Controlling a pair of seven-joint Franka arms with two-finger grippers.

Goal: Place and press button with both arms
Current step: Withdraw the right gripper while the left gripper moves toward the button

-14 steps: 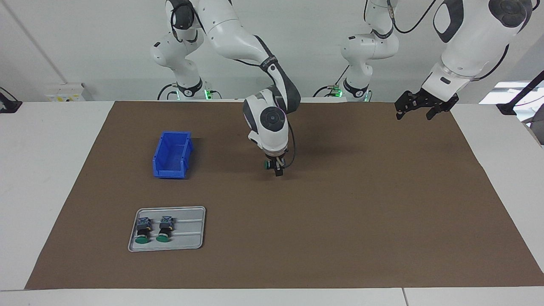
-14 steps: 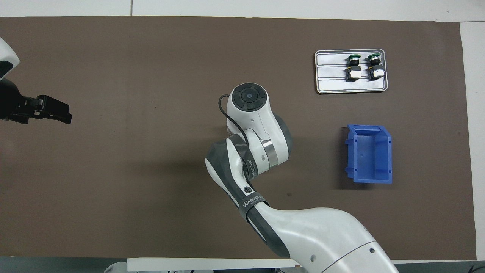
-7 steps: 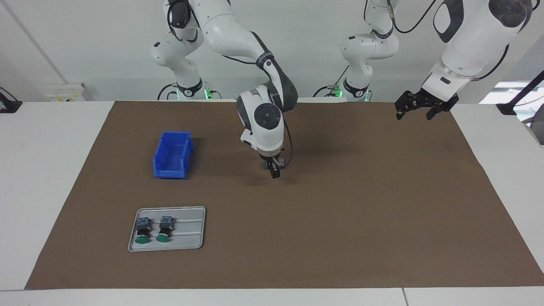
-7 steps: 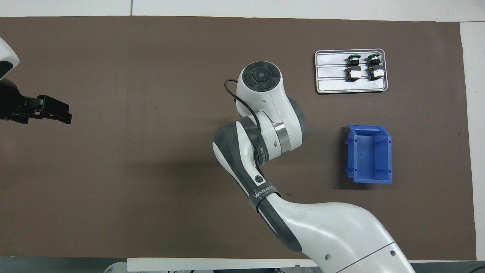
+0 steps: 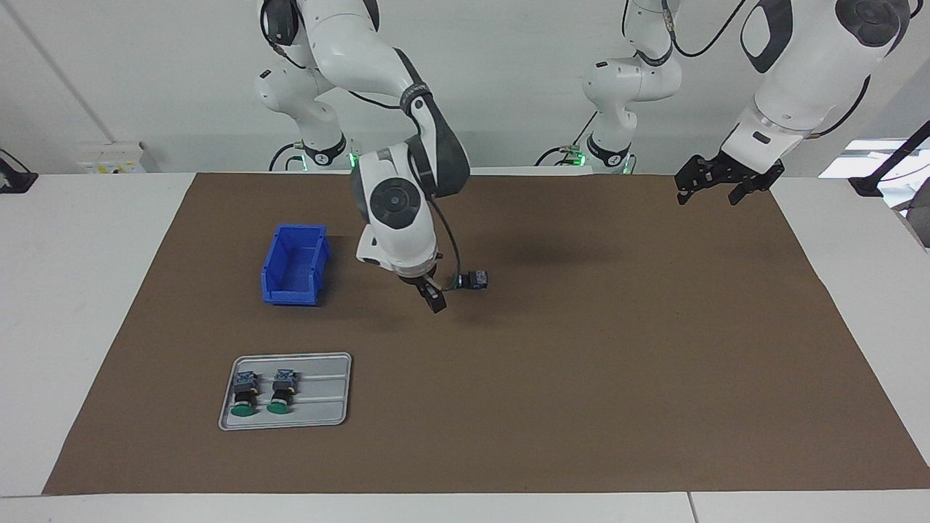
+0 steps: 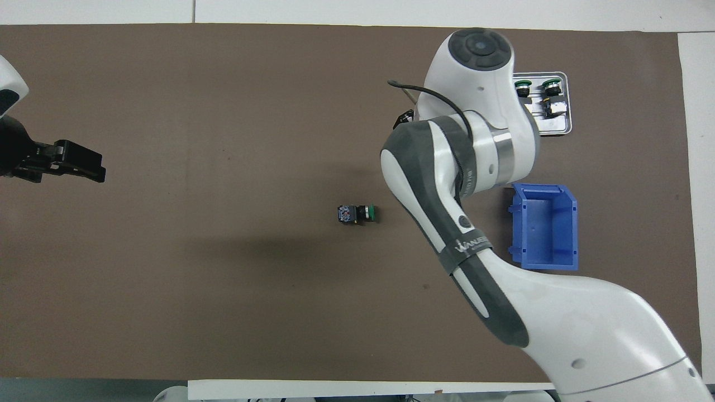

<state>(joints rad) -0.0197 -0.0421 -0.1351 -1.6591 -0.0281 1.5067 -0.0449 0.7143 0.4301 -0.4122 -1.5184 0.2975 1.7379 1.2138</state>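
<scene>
1. Both sets of jaws stand wide apart and hold nothing, as far as I see.
2. Right gripper hangs over the brown mat near the table middle, tilted, empty, just beside the button and apart from it.
3. I see the button lying on its side on the mat, mid-table, nearer to the robots than the tray; its green cap points toward the right arm's end of the table.
4. In the overhead view the button lies alone on bare mat; the right arm's wrist covers part of the tray there.
5. Left gripper waits raised over the mat's edge at the left arm's end, about midway between the table's front and back.
6. Two spare buttons lie side by side in the tray, green caps pointing away from the robots.
7. Blue bin sits on the mat, nearer to the robots than the tray, toward the right arm's end. Looks empty to me.
</scene>
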